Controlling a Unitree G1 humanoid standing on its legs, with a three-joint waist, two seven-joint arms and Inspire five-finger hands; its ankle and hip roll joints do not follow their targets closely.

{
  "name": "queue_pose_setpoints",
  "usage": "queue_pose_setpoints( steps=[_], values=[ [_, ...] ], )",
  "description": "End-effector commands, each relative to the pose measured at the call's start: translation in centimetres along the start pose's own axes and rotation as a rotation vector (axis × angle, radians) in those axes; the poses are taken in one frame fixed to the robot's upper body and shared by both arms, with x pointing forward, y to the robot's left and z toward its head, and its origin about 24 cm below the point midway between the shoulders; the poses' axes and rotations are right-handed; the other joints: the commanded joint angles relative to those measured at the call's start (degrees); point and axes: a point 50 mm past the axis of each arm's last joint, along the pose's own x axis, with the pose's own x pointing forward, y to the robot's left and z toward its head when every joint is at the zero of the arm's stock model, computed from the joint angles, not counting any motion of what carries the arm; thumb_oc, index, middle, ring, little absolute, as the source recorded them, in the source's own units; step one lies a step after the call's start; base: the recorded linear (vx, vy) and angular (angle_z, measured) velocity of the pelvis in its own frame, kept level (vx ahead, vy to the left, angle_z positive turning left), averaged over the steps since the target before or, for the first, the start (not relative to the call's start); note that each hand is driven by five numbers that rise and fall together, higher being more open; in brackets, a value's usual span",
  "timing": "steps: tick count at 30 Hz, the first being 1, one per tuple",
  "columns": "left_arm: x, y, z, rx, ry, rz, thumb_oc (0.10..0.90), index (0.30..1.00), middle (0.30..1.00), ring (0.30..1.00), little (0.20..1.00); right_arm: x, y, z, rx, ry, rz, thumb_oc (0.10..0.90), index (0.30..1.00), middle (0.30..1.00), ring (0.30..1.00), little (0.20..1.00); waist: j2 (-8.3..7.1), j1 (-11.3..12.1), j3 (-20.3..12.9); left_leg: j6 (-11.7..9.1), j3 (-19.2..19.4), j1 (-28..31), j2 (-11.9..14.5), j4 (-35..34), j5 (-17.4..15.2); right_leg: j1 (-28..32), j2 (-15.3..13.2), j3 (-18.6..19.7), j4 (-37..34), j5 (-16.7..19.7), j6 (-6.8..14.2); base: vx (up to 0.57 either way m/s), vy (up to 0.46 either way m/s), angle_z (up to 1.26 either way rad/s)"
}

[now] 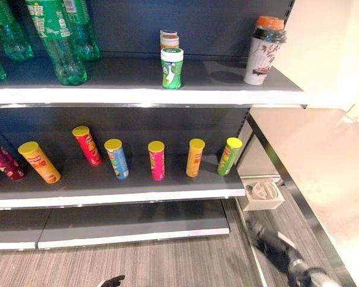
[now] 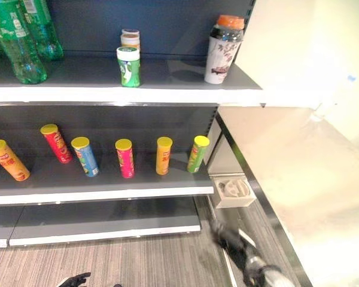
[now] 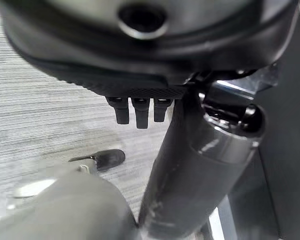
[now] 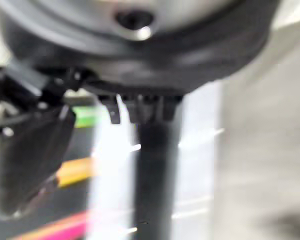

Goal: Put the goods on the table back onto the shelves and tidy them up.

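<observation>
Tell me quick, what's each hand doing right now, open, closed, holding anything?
Left hand: low over the floor, fingers relaxed, open, holding nothing.
Right hand: low beside the table, holding nothing; fingers look open.

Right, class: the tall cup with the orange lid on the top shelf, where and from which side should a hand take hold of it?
Probably round the middle of the cup with the orange lid, coming from the front. It stands upright near the top shelf's right end, its body is a round, slightly tapered wall, and nothing stands close beside it; the white-capped green jar is well to its left.
</observation>
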Motion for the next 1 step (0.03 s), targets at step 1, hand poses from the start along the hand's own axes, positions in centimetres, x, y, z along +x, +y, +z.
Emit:
queue_pose_setpoints(
  steps=[1],
  values=[
    [0.53,1.02,3.42,0.05,-0.118,0.019,0.8,0.9,0.9,0.9,0.9,1.89,0.53,5.73,-0.267,-0.182,-0.05,0.8,0.9,0.9,0.9,0.9,-0.29,1.52,0.54,-2.03,5.39,6.05,1.9,1.64,-11.17,-4.66,-1.43,-3.52,1.16,0.64,2.7,0.0,0.0,0.0]
  ],
)
